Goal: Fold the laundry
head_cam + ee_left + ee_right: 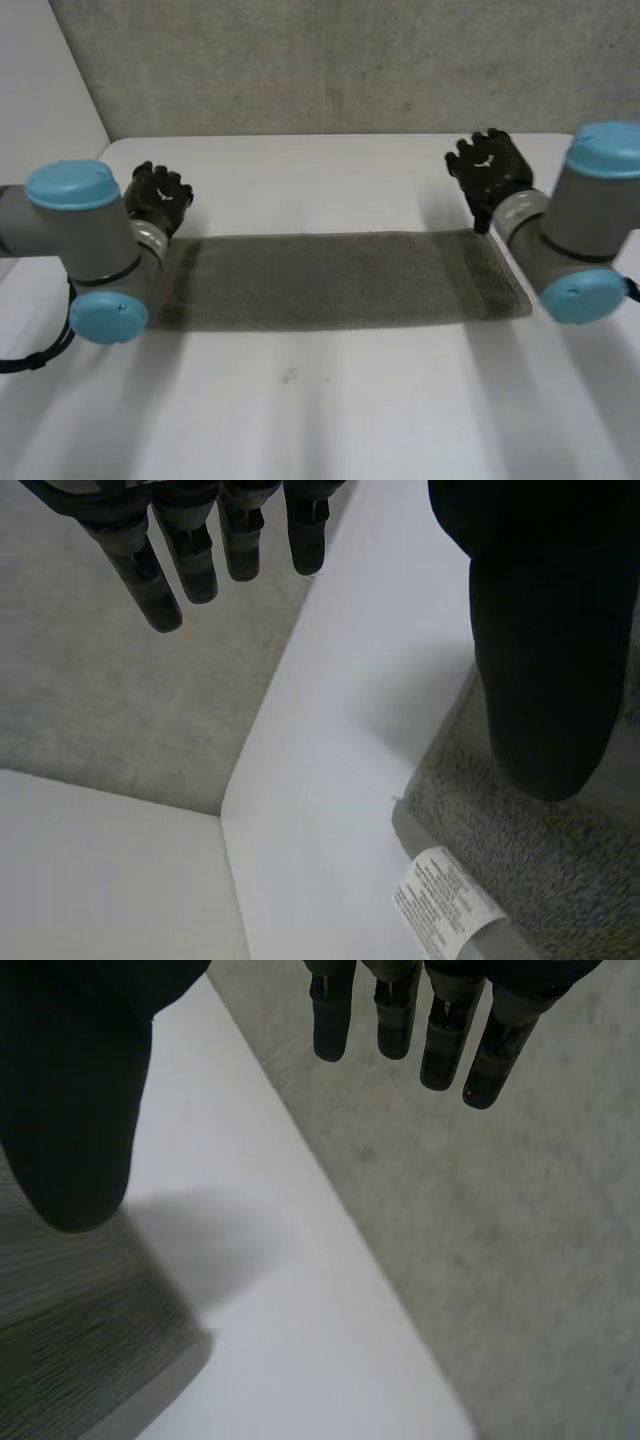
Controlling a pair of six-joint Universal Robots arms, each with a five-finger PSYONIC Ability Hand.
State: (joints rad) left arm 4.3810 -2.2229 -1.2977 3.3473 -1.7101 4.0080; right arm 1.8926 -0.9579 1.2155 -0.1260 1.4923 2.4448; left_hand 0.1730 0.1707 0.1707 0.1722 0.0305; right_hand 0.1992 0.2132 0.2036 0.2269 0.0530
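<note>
A grey-brown towel [330, 280] lies flat on the white table [320, 410] as a long strip running from side to side. My left hand [158, 198] hovers just beyond the towel's far left corner, its fingers [200, 550] straight and its thumb [540, 660] apart, holding nothing. By that thumb is the towel corner [530, 850] with a white care label [440, 900]. My right hand [490, 168] is beyond the far right corner, fingers [440, 1030] straight, empty. The towel's end [80, 1350] lies below its thumb [70, 1090].
The table's far edge [330, 136] runs close behind both hands, with grey concrete [350, 60] beyond it. A white wall [40, 80] stands at the far left. Bare tabletop stretches in front of the towel.
</note>
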